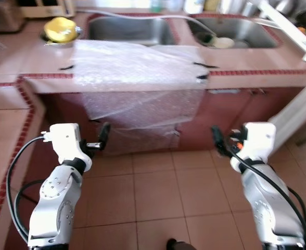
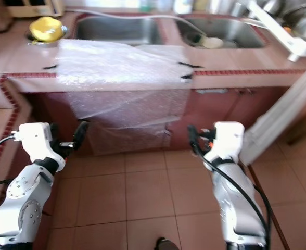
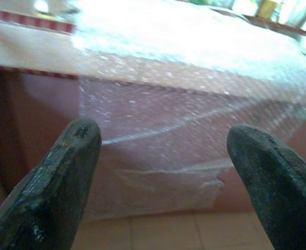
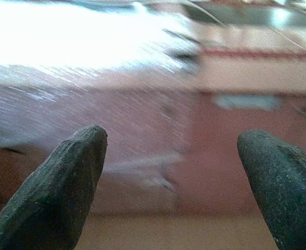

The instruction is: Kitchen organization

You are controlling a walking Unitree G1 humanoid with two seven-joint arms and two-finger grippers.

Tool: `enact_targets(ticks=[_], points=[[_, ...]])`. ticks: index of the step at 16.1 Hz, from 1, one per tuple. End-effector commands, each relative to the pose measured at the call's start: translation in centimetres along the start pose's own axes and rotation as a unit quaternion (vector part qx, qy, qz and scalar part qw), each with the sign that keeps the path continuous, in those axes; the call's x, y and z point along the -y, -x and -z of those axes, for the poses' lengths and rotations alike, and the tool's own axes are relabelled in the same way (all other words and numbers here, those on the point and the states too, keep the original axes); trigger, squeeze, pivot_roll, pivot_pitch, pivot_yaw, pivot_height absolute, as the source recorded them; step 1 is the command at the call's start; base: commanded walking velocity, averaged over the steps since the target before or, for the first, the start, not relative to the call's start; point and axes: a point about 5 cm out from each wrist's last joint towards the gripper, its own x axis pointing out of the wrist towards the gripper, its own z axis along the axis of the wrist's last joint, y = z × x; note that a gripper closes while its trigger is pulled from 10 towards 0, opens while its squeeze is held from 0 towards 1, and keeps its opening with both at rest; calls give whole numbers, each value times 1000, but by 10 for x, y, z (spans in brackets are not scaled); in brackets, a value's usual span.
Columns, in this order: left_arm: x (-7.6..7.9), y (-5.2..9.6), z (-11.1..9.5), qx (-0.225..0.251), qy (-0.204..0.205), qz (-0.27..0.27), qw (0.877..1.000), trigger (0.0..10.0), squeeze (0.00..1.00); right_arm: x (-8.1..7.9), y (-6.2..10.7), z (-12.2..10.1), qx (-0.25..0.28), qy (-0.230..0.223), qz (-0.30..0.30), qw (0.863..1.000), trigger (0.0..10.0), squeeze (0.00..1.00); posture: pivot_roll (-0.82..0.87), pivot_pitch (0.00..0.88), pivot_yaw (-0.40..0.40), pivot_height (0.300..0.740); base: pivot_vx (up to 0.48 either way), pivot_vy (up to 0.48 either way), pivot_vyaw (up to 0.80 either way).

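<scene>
A tiled kitchen counter (image 1: 257, 78) with a double steel sink (image 1: 129, 30) stands in front of me. A sheet of bubble wrap (image 1: 137, 78) is taped over the counter's front edge and hangs down across the cabinet. A yellow object (image 1: 59, 29) lies in a steel bowl left of the sink. My left gripper (image 1: 104, 136) is held out low before the cabinet, open and empty, with its fingers (image 3: 54, 182) wide apart. My right gripper (image 1: 216, 139) hovers at the same height to the right, also open with nothing in it.
The counter turns a corner and runs along my left side (image 1: 7, 120). A white hose reaches into the right basin, where a pale dish (image 1: 223, 42) lies. Bottles and jars line the back wall. Tiled floor (image 1: 163, 192) spreads below my arms.
</scene>
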Motion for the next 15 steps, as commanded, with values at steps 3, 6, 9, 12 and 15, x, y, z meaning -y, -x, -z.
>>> enact_targets(ticks=[3,6,9,12,15], points=[[0,4,-2,4,-2,-4,1000,10000,0,-5,3,-11,24,-1,-20,999,10000,0,-31,122,-25,740,0,0,0],[1,3,-9,14,-2,-6,1000,10000,0,-11,1,-19,44,18,-35,998,10000,0,-29,127,-26,740,281,0,0],[2,3,-9,13,2,-5,1000,10000,0,-11,1,-17,39,25,-37,998,10000,0,-31,133,-27,740,374,0,0],[4,4,-9,12,3,-1,1000,10000,0,-10,1,-16,37,22,-34,999,10000,0,-29,135,-23,740,393,0,0],[5,3,-12,14,3,1,1000,10000,0,-10,2,-15,37,22,-31,999,10000,0,-28,138,-18,740,393,0,0]])
